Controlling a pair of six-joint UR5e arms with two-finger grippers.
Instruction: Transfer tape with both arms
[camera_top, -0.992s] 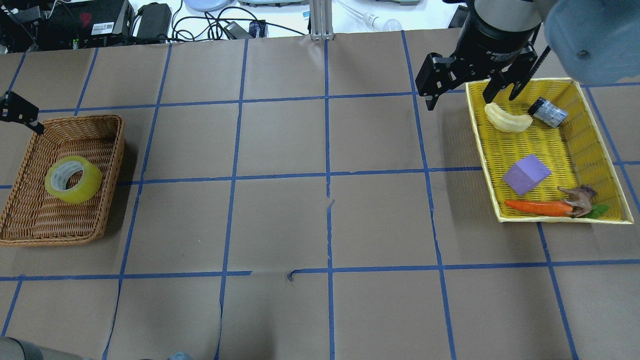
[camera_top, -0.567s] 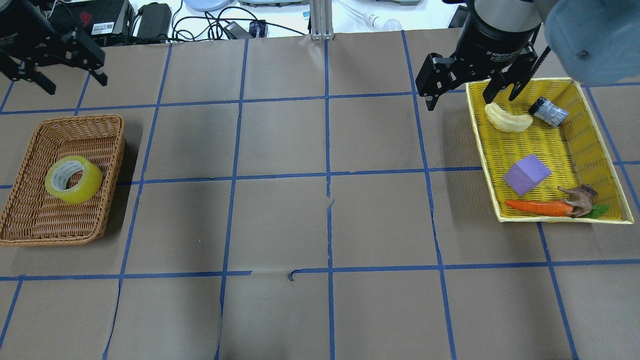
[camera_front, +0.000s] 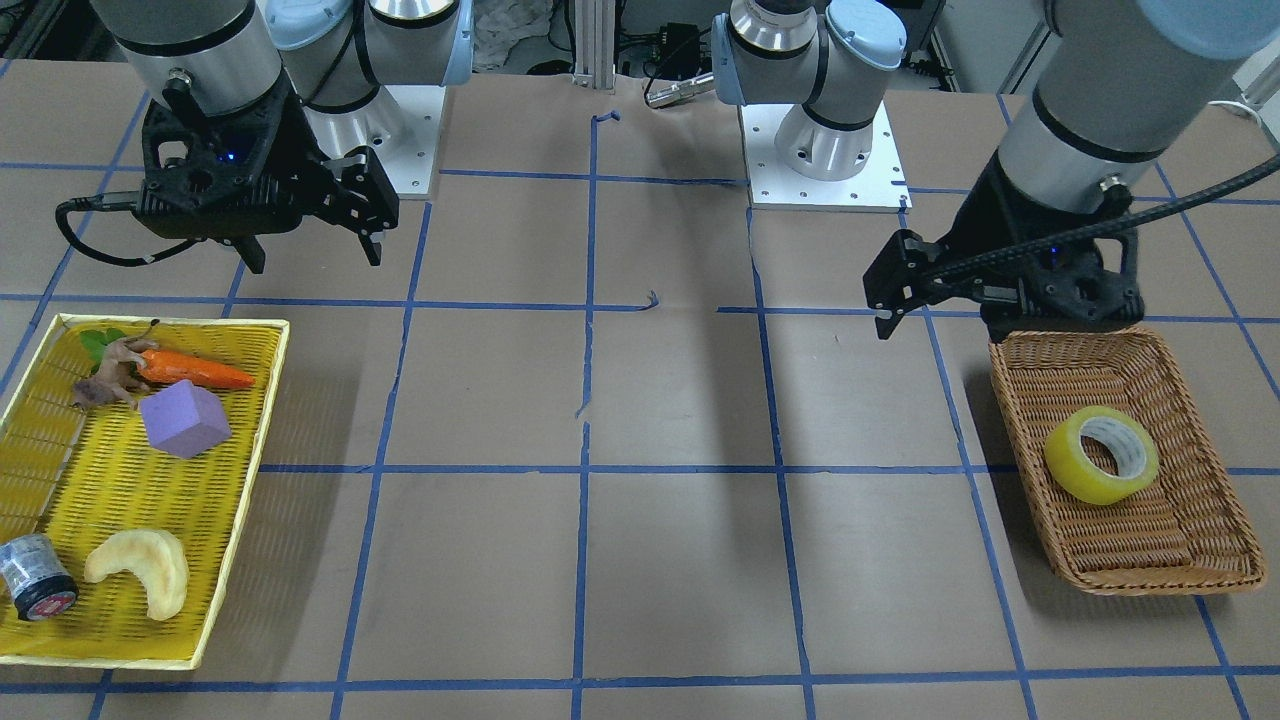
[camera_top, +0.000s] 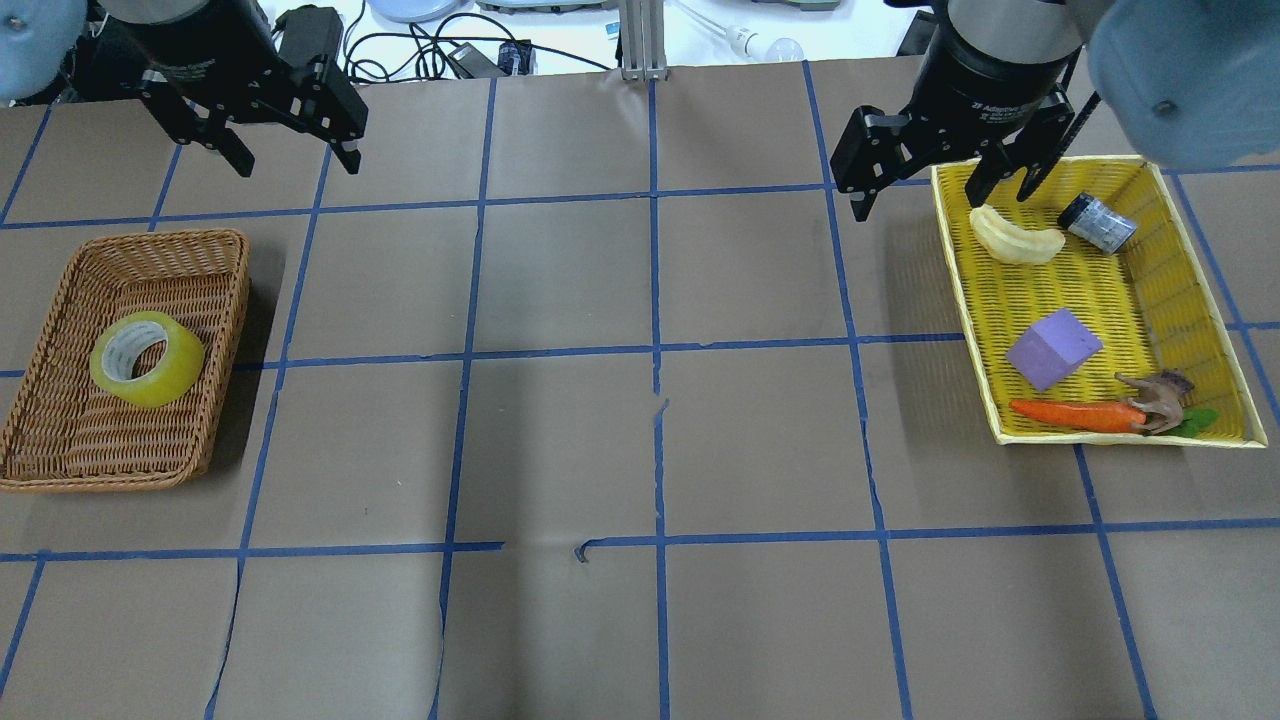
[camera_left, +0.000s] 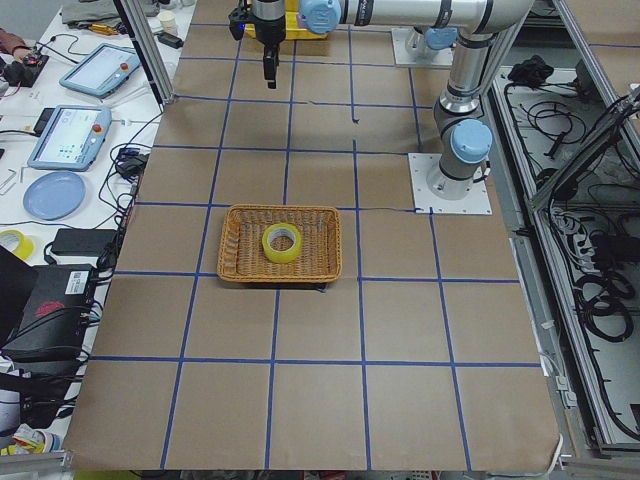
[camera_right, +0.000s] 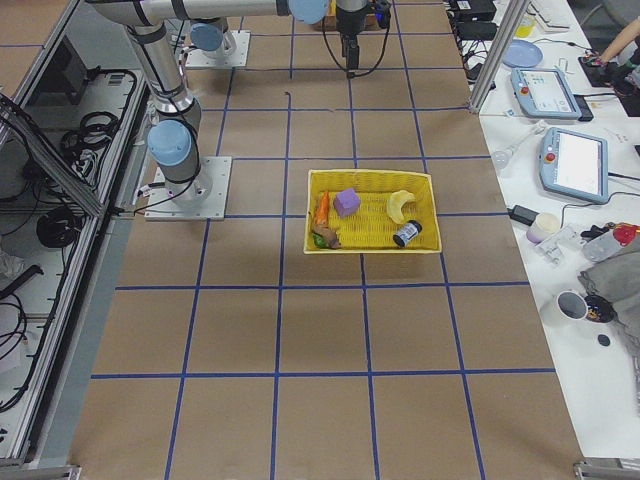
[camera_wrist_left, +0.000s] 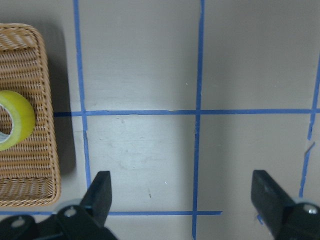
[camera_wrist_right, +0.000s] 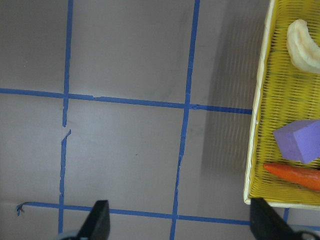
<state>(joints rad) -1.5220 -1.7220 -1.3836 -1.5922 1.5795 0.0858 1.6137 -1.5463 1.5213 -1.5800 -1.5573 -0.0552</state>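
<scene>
The tape (camera_top: 147, 358), a yellowish roll with a grey-white core, lies flat in a wicker basket (camera_top: 60, 472) at the table's left. It also shows in the front view (camera_front: 1101, 455) and at the left edge of the left wrist view (camera_wrist_left: 12, 120). My left gripper (camera_top: 297, 165) is open and empty. It hangs above the bare table, beyond the basket's far right corner. My right gripper (camera_top: 915, 202) is open and empty. It hovers by the far left corner of a yellow tray (camera_top: 1120, 440).
The yellow tray holds a pale banana-shaped piece (camera_top: 1015, 240), a small grey cylinder (camera_top: 1095, 225), a purple block (camera_top: 1052, 347), a carrot (camera_top: 1075, 415) and a toy animal (camera_top: 1160, 395). Brown paper with blue tape lines covers the table. Cables and devices lie beyond the far edge.
My left gripper has swung from the table's left edge by the basket to the far side and rightward, still open. The right arm and the tape have not moved.
</scene>
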